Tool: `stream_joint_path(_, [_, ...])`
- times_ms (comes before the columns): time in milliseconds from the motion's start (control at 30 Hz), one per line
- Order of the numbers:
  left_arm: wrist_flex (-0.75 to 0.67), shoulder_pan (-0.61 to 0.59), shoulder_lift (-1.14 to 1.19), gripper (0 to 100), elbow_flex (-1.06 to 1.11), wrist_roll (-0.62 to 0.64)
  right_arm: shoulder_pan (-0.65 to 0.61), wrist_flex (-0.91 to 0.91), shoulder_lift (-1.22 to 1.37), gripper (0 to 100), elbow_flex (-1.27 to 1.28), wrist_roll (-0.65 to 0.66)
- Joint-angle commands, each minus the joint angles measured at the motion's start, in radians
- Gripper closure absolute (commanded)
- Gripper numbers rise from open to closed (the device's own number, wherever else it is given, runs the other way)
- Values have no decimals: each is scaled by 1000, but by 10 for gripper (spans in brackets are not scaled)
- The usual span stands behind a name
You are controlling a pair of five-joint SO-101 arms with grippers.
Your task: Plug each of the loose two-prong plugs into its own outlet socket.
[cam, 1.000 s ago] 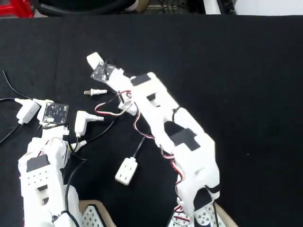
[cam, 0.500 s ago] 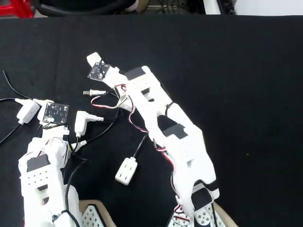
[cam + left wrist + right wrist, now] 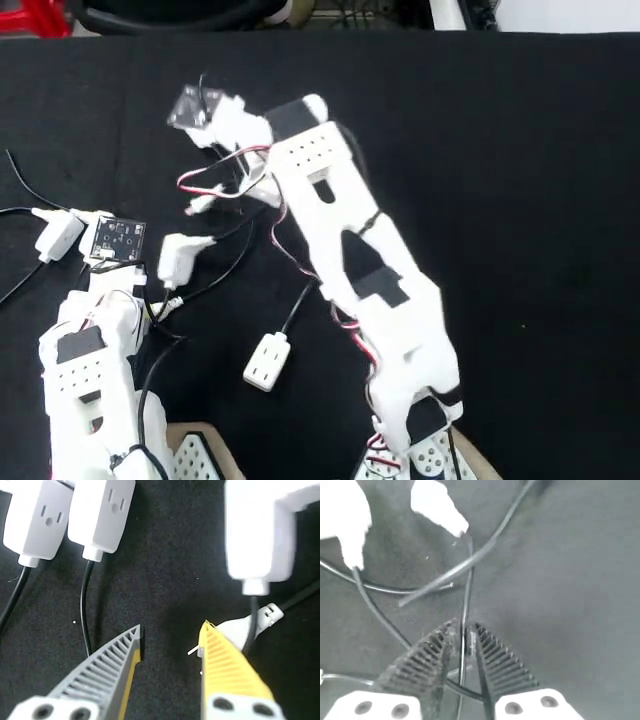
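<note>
Right gripper (image 3: 464, 629) pinches the cord (image 3: 466, 580), plug (image 3: 437, 502) straight beyond my tips; left gripper (image 3: 170, 635) agape, empty, sockets (image 3: 37, 515) ahead.

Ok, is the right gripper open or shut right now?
Shut. In the right wrist view, the right gripper has its jaws nearly touching, with the black cord pinched between them.

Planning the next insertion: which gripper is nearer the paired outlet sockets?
Left. The left gripper is open just short of the outlet sockets; the right gripper, shut on a black cable, is farther.
</note>
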Motion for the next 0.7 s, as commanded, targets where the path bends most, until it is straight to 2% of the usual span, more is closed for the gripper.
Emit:
stream_joint_path(0, [-3, 15, -2, 809, 5, -8, 31, 91, -193, 987, -105, 12])
stream_joint_path(167, [-3, 15, -2, 809, 5, -8, 61, 167, -321, 987, -136, 54])
stream_joint_path(500, [-3, 15, -2, 809, 5, -8, 180, 138, -447, 987, -134, 57])
stream_joint_path(667, [-3, 15, -2, 809, 5, -8, 252, 241, -527, 987, -125, 167])
